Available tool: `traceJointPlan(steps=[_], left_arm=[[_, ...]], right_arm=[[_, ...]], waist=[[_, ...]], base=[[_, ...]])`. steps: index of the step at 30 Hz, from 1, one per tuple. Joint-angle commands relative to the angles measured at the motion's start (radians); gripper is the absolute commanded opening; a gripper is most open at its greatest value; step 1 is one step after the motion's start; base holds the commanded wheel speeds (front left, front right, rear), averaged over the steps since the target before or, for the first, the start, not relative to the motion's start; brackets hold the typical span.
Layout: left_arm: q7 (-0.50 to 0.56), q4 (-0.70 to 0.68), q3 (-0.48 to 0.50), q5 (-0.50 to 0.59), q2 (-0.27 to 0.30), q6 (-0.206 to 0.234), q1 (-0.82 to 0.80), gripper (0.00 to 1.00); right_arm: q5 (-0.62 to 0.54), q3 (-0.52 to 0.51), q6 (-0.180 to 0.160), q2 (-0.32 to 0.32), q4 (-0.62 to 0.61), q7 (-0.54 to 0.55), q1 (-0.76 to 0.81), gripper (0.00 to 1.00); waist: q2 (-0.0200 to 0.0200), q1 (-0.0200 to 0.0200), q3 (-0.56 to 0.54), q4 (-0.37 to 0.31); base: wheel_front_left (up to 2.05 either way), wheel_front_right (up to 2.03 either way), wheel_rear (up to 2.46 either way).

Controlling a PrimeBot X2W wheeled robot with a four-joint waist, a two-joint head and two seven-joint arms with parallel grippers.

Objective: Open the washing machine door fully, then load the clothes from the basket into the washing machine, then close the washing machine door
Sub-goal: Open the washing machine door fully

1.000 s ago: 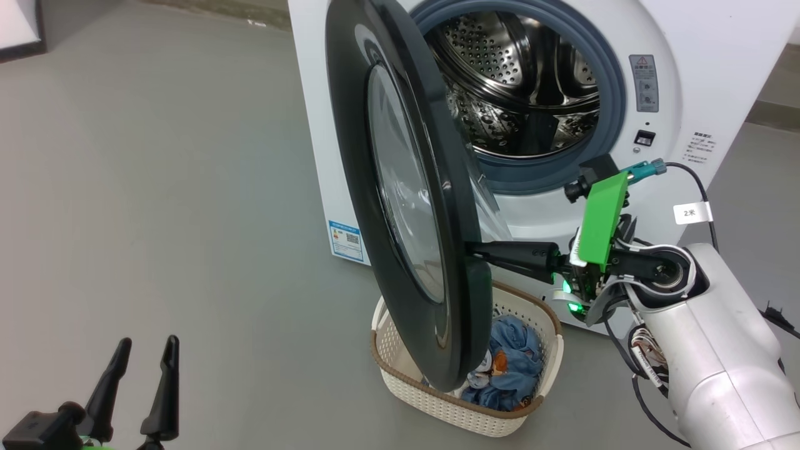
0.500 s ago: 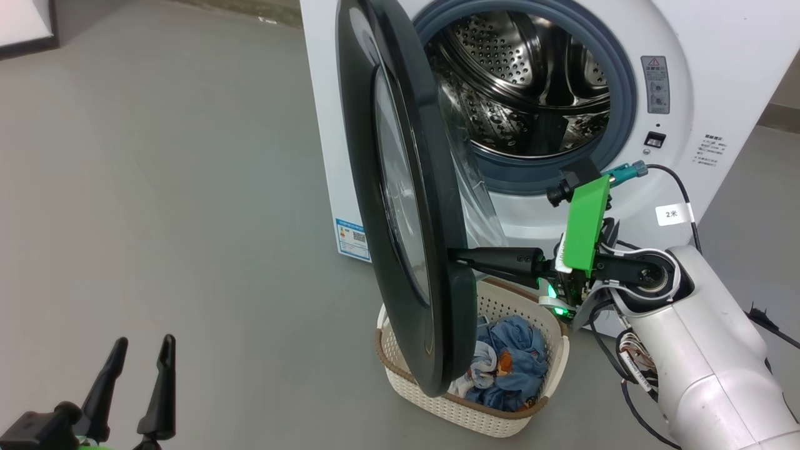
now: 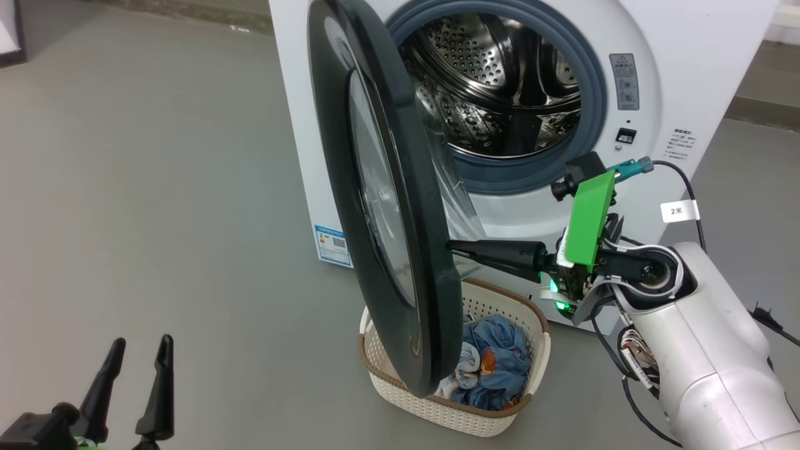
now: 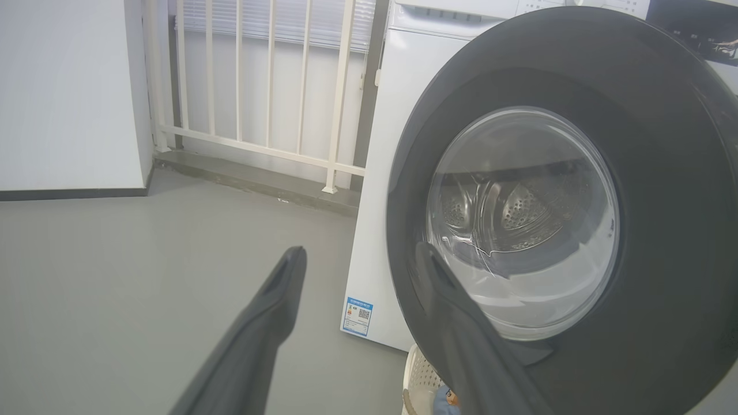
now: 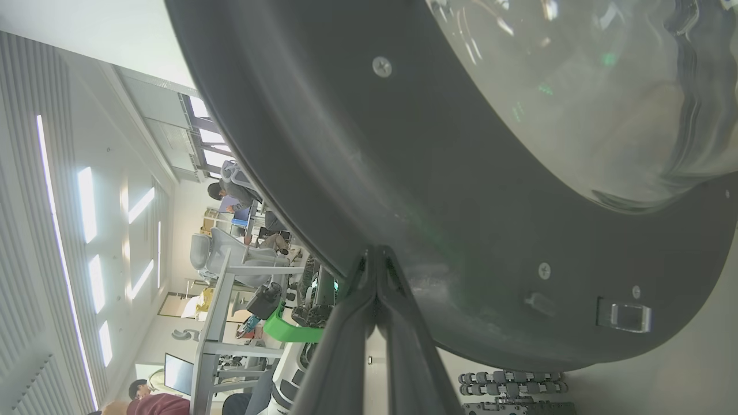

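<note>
While the right gripper (image 3: 453,248), fingers pressed together, touches the inner rim of the half-open washing machine door (image 3: 334,156), the left gripper (image 3: 140,356) hovers spread; clothes (image 3: 494,362) lie in the basket (image 3: 437,409) beneath.

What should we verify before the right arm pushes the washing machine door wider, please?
Contact of right gripper with washing machine door: ok, shut tips against its inner face.
Door fully open: not ok, roughly halfway.
Whether basket is clear of the door's swing: cannot tell, they overlap in head view.
Whether left gripper is out of the way: ok, open, low left.
Whether clothes are in basket: ok.
</note>
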Motion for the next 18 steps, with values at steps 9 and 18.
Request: traceJointPlan(steps=[9, 18], left_arm=[[-0.006, -0.023, 0.051, 0.012, 0.014, -0.002, -0.014, 1.00], [-0.006, -0.032, 0.053, 0.011, 0.008, -0.002, -0.013, 1.00]], right_arm=[[-0.017, -0.047, 0.004, 0.002, -0.135, -0.020, -0.006, 1.00], [-0.093, -0.079, 0.004, -0.001, -0.363, -0.135, 0.058, 1.00]], waist=[[0.0000, 0.0000, 0.000, -0.066], [0.0000, 0.0000, 0.008, -0.131]], base=[[0.00, 0.00, 0.00], [0.00, 0.00, 0.00]])
